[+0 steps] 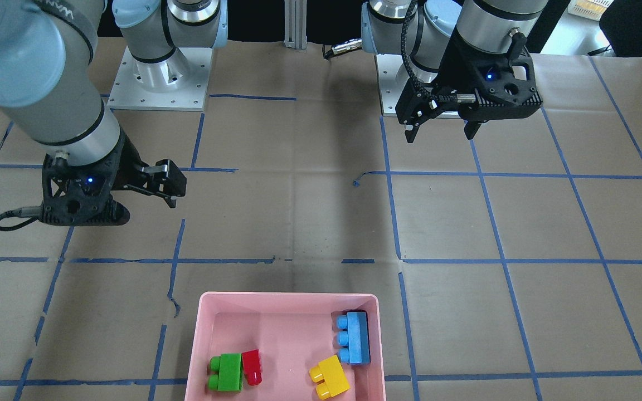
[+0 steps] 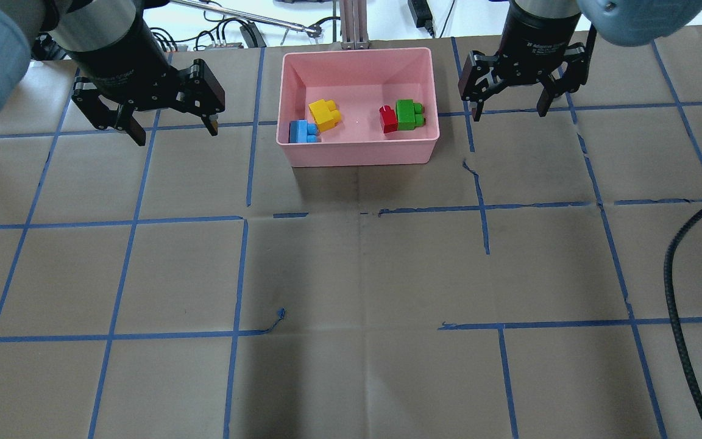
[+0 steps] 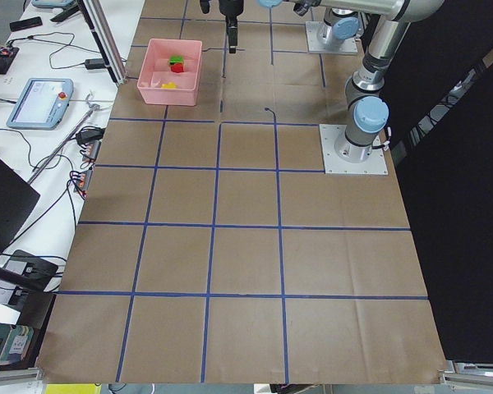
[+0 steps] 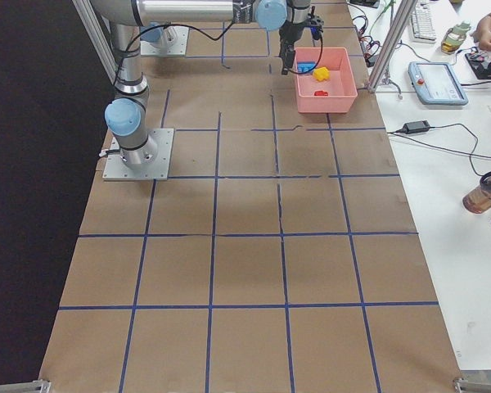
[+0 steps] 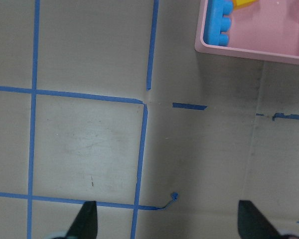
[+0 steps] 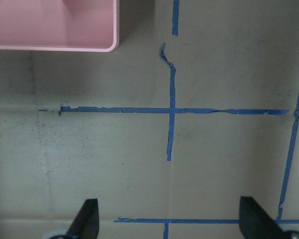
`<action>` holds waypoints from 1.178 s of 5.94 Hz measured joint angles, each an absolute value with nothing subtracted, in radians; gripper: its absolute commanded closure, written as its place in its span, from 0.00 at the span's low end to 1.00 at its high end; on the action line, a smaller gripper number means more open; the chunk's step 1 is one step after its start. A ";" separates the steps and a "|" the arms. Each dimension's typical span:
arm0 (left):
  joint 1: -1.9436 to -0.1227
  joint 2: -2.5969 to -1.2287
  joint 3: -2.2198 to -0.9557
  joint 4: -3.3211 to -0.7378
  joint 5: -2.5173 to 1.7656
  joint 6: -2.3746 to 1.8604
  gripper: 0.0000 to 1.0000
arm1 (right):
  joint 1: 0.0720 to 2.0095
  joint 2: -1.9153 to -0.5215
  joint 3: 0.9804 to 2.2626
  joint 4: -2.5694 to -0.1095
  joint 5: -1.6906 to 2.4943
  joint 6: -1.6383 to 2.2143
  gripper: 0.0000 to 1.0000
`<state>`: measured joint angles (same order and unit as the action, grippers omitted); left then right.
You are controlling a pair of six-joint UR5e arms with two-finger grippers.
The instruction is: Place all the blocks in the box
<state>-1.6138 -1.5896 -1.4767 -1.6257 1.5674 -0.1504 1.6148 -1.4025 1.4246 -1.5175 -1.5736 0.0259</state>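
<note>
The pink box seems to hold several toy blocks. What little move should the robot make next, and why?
Probably just lift both arms away and stop. The green block, red block, yellow block and light-blue block all lie inside the box, and the left gripper and right gripper hang open and empty on either side of it.

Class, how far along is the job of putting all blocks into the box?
Done: green block, red block, yellow block and blue block all lie inside the pink box. In hand: nothing; the left hand and right hand hang open and empty beside it. Left: nothing visible.
</note>
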 measured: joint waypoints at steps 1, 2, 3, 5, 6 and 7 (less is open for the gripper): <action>-1.614 -1.590 -1.477 -1.625 1.567 -0.150 0.00 | 1.612 -1.445 1.468 -1.518 -1.574 0.035 0.01; -1.614 -1.590 -1.477 -1.625 1.567 -0.150 0.00 | 1.610 -1.474 1.493 -1.518 -1.573 0.040 0.01; -1.614 -1.590 -1.477 -1.625 1.566 -0.150 0.00 | 1.610 -1.491 1.508 -1.518 -1.572 0.044 0.01; -1.614 -1.590 -1.476 -1.624 1.566 -0.150 0.00 | 1.608 -1.515 1.544 -1.527 -1.572 0.047 0.01; -1.614 -1.590 -1.476 -1.625 1.566 -0.150 0.00 | 1.610 -1.525 1.556 -1.537 -1.571 0.050 0.01; -1.614 -1.589 -1.476 -1.624 1.566 -0.150 0.00 | 1.611 -1.528 1.560 -1.547 -1.571 0.053 0.00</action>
<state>-1.6137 -1.5893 -1.4757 -1.6245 1.5662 -0.1503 1.6113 -1.5284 1.5596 -1.5474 -1.5713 0.0526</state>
